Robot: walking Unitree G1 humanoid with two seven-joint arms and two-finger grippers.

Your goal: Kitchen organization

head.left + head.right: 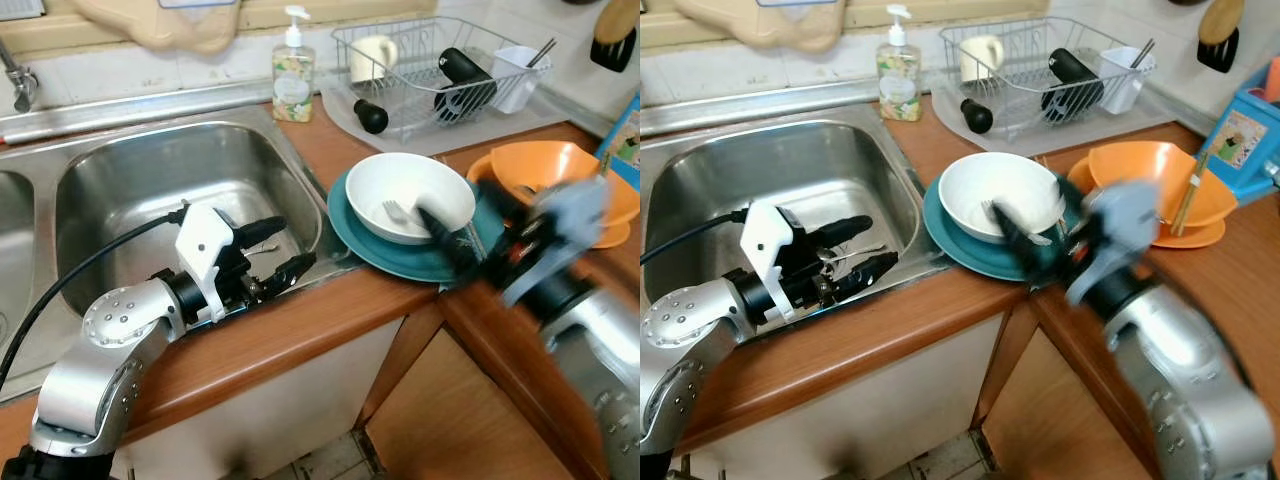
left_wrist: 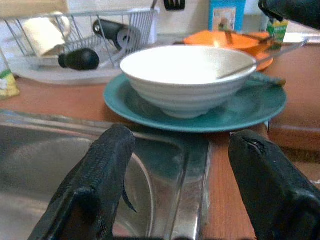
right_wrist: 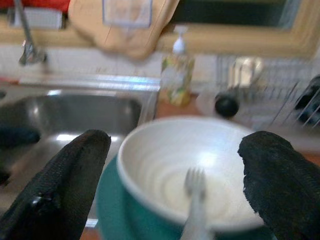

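Looking down from the left eye view, a white bowl (image 1: pixel 410 195) sits on a teal plate (image 1: pixel 375 245) on the wooden desk (image 1: pixel 300 335), just beside the steel sink (image 1: pixel 130 190). A fork (image 1: pixel 400 213) lies inside the bowl. The left end effector (image 1: pixel 280 252) hangs over the sink's near corner beside the plate, its fingers spread wide and holding nothing. The right end effector (image 1: pixel 450 240), blurred, reaches over the plate at the bowl's near rim. Beyond the bowl stand a soap dispenser (image 1: pixel 293 75) and a wire dish rack (image 1: pixel 430 65); an orange bowl (image 1: pixel 560 175) sits beside the plate, on the side away from the sink.

The right eye view shows the same layout, with a blue carton (image 1: pixel 1245 135) past the orange bowl.

From the left wrist view, the two black fingers (image 2: pixel 100 185) stand well apart, with the bowl and plate ahead and the sink edge below them.

From the right wrist view, the fingers (image 3: pixel 280 185) are wide, flanking the bowl without touching it; the fork rests in the bowl, with the sink and soap dispenser beyond.
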